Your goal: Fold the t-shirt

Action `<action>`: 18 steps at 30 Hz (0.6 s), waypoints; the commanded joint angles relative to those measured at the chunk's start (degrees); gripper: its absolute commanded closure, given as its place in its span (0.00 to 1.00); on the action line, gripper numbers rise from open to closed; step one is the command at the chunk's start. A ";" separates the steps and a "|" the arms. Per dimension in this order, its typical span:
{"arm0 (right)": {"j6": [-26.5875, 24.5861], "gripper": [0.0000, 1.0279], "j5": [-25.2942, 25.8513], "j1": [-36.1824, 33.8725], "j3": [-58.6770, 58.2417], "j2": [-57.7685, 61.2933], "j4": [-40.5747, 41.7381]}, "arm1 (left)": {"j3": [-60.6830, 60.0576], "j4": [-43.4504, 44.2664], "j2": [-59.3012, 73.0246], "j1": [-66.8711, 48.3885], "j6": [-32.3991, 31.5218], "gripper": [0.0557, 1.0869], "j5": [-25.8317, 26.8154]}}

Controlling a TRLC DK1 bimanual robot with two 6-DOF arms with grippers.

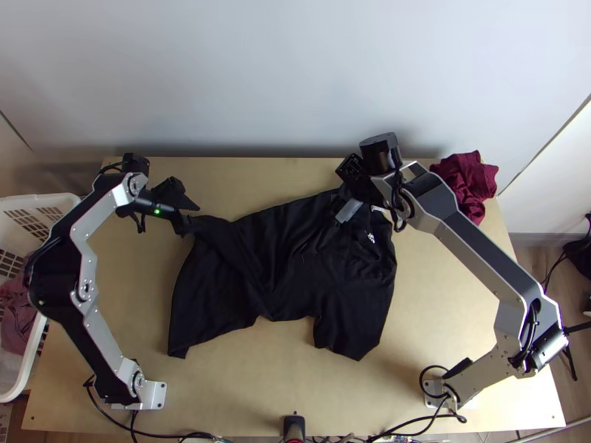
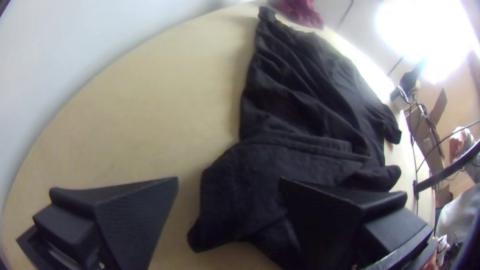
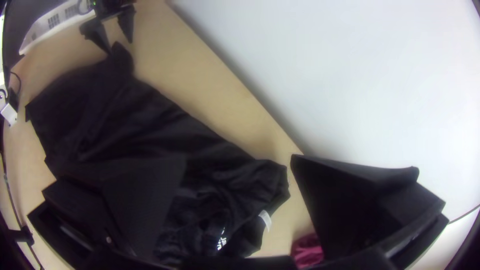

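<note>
Black and rumpled, the t-shirt (image 1: 295, 258) is lying spread on the table (image 1: 451, 295) between our grippers, with one corner turned over itself right by the left gripper (image 2: 229, 180). We are holding that gripper wide, one finger over the cloth and the other over bare wood; we are holding the right gripper (image 3: 239, 158) wide as well, above the far edge at the collar end, with nothing in its grasp. Whether either is touching the cloth, we are finding hard to tell

As we are judging it, we are risking a miss or a thin pinch at the left gripper, because the turned-over corner is bunching in layers; closing there might be catching only the top one. If we are lifting the two ends unevenly, the creases running between the grippers could be dragging the fold askew. The maroon cloth (image 1: 467, 184), on the outer side of the right gripper, is lying clear of the t-shirt

The collar, with its white tag (image 3: 265, 219), is pointing toward the right gripper's side, the bottom end toward the left gripper. The long axis is running from one gripper's side to the other, slightly aslant, and one sleeve (image 1: 347, 336) is pointing back toward our bases
</note>
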 commanded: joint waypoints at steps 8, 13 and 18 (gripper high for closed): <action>-1.26 0.07 1.14 -0.01 0.93 0.41 2.75 | 5.93 -4.33 4.39 -5.17 -12.51 0.05 0.72; -1.70 0.07 1.23 -0.81 0.66 0.15 2.75 | 1.44 -4.85 2.28 -7.19 -10.93 0.05 0.63; -1.96 0.07 1.23 -0.81 0.40 -0.56 2.75 | 1.09 -2.83 2.81 -4.82 -9.52 0.05 0.37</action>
